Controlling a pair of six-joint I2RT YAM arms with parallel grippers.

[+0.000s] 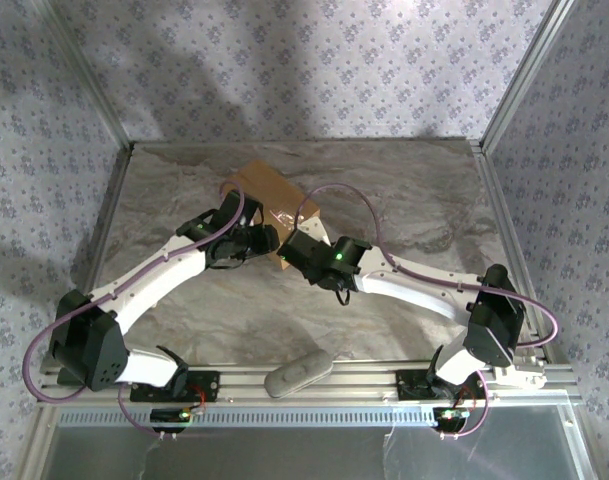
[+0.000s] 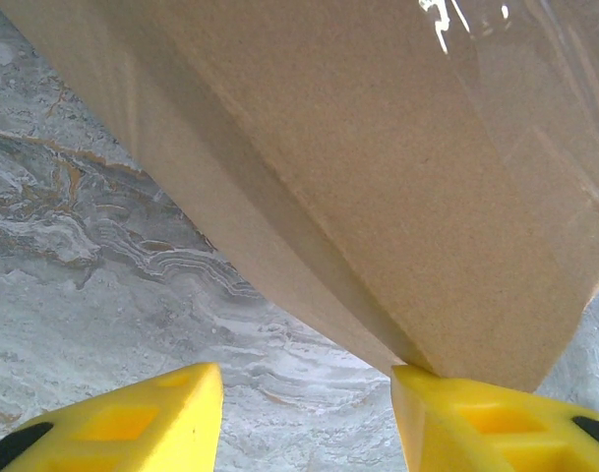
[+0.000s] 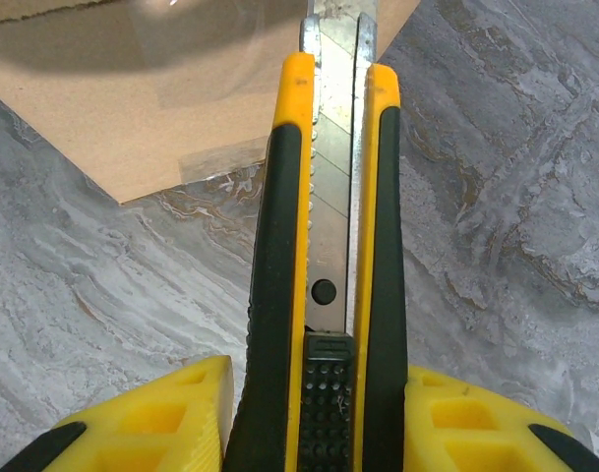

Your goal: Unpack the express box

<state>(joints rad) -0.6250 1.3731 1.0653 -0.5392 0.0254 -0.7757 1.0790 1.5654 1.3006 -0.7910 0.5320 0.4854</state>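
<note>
Left pincer (image 2: 304, 393) spread open, one finger touching express box (image 2: 378, 147) corner. Box on desk (image 3: 496, 197), long axis diagonal, just ahead of both. Right pincer (image 3: 314, 383) clamps utility knife (image 3: 324, 197), blade aimed at box's taped edge.

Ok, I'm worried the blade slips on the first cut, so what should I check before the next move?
1. Yellow-and-black utility knife clamped in right tool: ok.
2. Silver blade extended from the handle: ok.
3. Blade tip on the clear tape: cannot tell, the tip runs off the right wrist view.
4. Brown cardboard box held by left tool: not ok, it is open, with one finger at a box corner.
</note>
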